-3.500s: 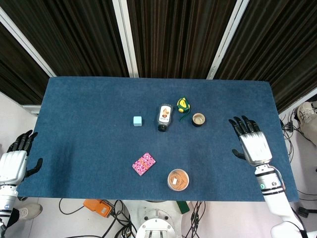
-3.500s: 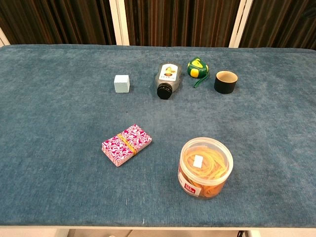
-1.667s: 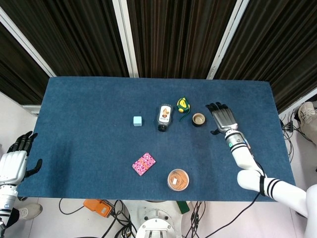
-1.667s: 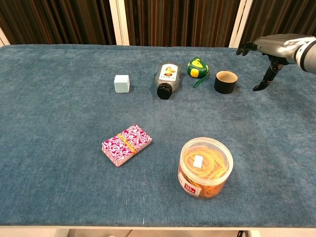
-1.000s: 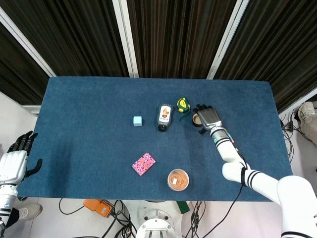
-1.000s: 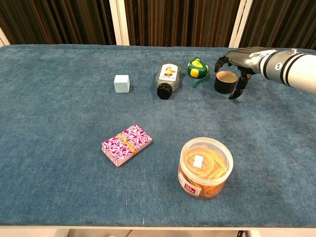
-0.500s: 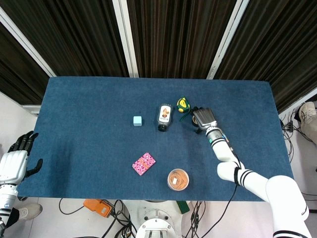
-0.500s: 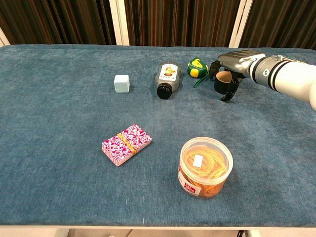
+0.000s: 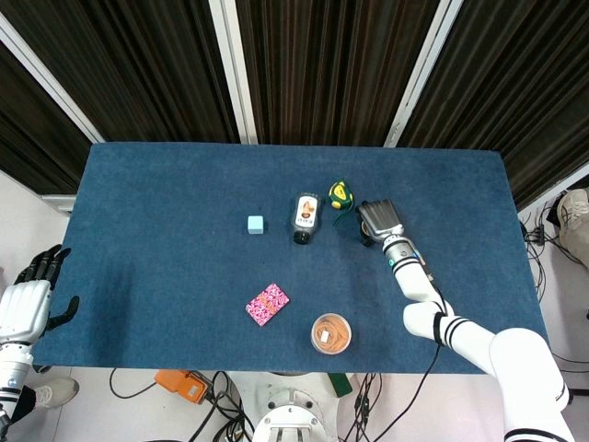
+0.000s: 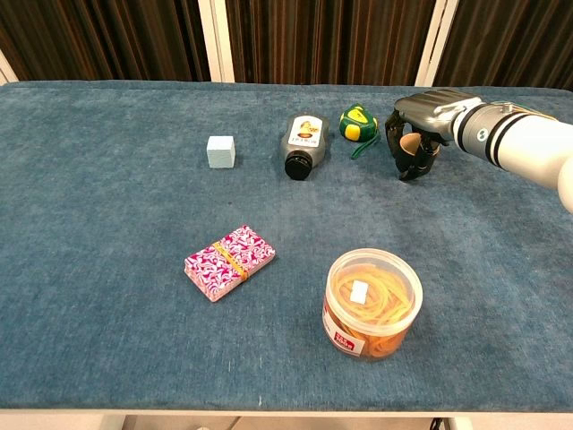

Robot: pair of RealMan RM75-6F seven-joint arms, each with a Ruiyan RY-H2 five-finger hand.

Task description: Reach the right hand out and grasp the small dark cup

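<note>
The small dark cup [image 10: 407, 150], tan inside, stands on the blue table [image 10: 107, 233] at the back right. My right hand [image 10: 419, 121] comes over it from the right, and its fingers [image 10: 392, 133] curl down around the cup's sides and grip it. From the head view the right hand [image 9: 379, 220] hides the cup almost wholly. My left hand [image 9: 25, 299] hangs off the table's left edge, fingers apart and holding nothing.
A green-yellow tape measure [image 10: 357, 122] lies just left of the cup, and a dark-capped bottle [image 10: 302, 143] lies on its side beyond that. Further off are a light blue cube [image 10: 220, 151], a pink patterned pack [image 10: 229, 262] and a clear tub of rubber bands [image 10: 372, 305].
My right hand has travelled from the table's right side leftward to the cup, and its fingers have closed around the cup. The left hand has not moved.
</note>
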